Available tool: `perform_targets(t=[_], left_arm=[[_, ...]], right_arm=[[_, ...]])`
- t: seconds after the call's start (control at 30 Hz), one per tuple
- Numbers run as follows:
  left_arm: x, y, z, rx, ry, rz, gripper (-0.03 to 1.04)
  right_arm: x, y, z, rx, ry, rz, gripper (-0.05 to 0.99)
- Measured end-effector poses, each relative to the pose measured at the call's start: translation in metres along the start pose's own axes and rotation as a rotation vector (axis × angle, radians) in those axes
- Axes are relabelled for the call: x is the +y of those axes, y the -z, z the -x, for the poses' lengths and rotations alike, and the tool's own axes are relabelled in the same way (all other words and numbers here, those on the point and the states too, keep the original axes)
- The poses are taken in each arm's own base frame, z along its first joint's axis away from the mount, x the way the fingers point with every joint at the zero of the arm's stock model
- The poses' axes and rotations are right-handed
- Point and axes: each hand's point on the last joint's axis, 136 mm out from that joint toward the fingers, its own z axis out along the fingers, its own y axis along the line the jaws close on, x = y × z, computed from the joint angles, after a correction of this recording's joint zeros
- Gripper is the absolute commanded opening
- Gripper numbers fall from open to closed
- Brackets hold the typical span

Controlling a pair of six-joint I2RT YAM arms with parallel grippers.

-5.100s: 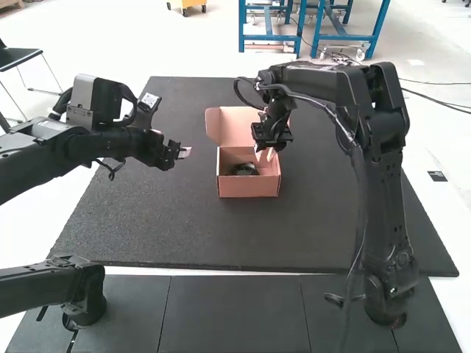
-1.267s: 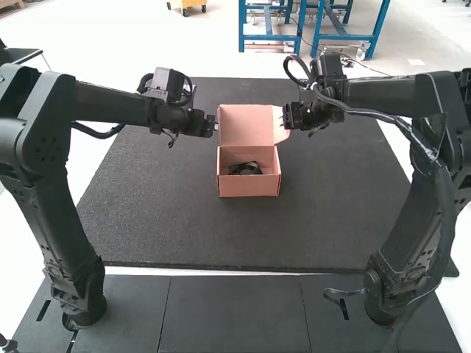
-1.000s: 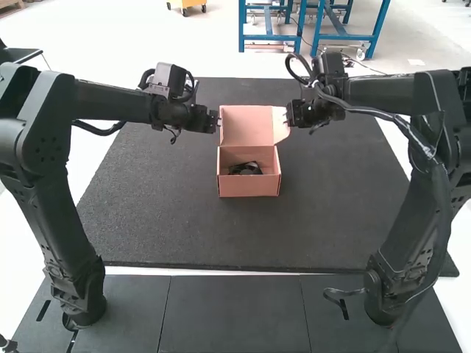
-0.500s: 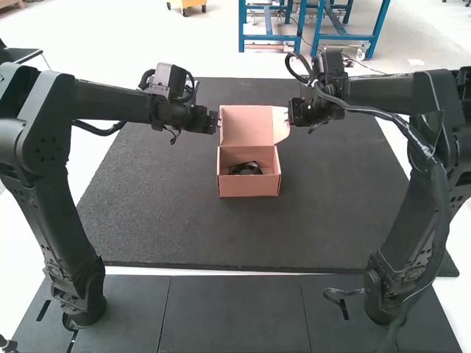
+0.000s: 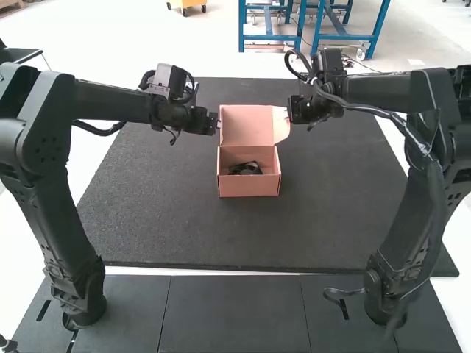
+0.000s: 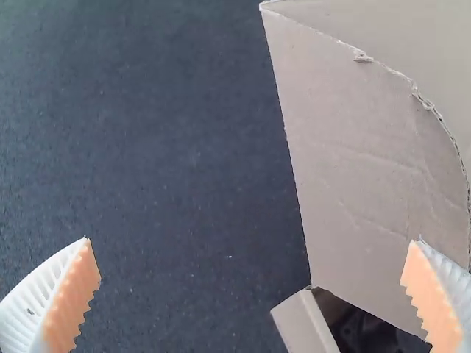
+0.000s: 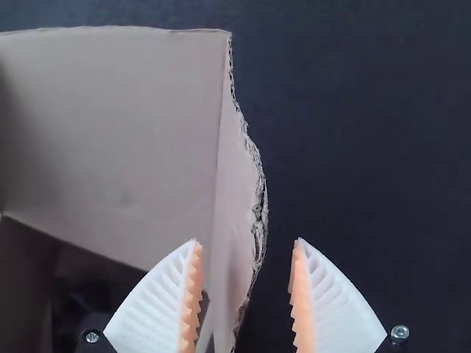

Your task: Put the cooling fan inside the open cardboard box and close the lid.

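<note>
Straddling the lid's right side flap [image 7: 234,184], the right gripper [image 7: 247,241] has its ribbed white fingers set narrow. Its orange pads [image 7: 193,290] face the cardboard from either side with a sliver of gap showing, so I'd say it is poised around the flap rather than pinching it. Across from it, the left gripper [image 6: 249,250] is spread wide, with the left side flap [image 6: 368,184] standing just inside one finger and bare mat between the flap and the other finger. Both grippers hang at the height of the lid [image 5: 246,123], which stands upright along the far edge of the cardboard box [image 5: 249,180]. The cooling fan [image 5: 246,168] lies down in the box as a dark shape, so only the closing looks to be left. The cardboard looks light and thin, fairly stiff across its panels, but its edges are ragged and it should crease easily. A hard squeeze would probably crumple a flap. I'd take each flap lightly near its upper corner, fold it inward, then tip the lid forward from its top edge, since the hinge line should give with little force. I count two grippers, one box, one lid with two side flaps, one fan and one black mat [image 5: 147,206] under it all.
</note>
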Motion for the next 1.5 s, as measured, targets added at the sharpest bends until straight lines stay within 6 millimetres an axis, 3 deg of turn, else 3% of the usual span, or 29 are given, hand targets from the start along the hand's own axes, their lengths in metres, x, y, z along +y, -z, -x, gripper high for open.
perform_targets(t=[0.47,0.93,1.27,1.5], left_arm=[[0.0,0.0,0.0,0.002,0.0,0.0,0.97],[0.0,0.0,-0.001,0.003,0.0,0.0,0.97],[0.0,0.0,-0.004,0.015,0.001,0.001,0.97],[0.0,0.004,-0.001,0.011,0.001,0.001,0.97]], right_arm=[[0.003,-0.002,0.002,-0.001,-0.001,0.022,0.02],[0.01,-0.001,0.001,0.014,-0.005,0.05,-0.02],[0.031,0.0,-0.002,0.042,0.008,0.084,-0.02],[0.033,0.002,-0.006,0.067,0.003,0.086,-0.02]])
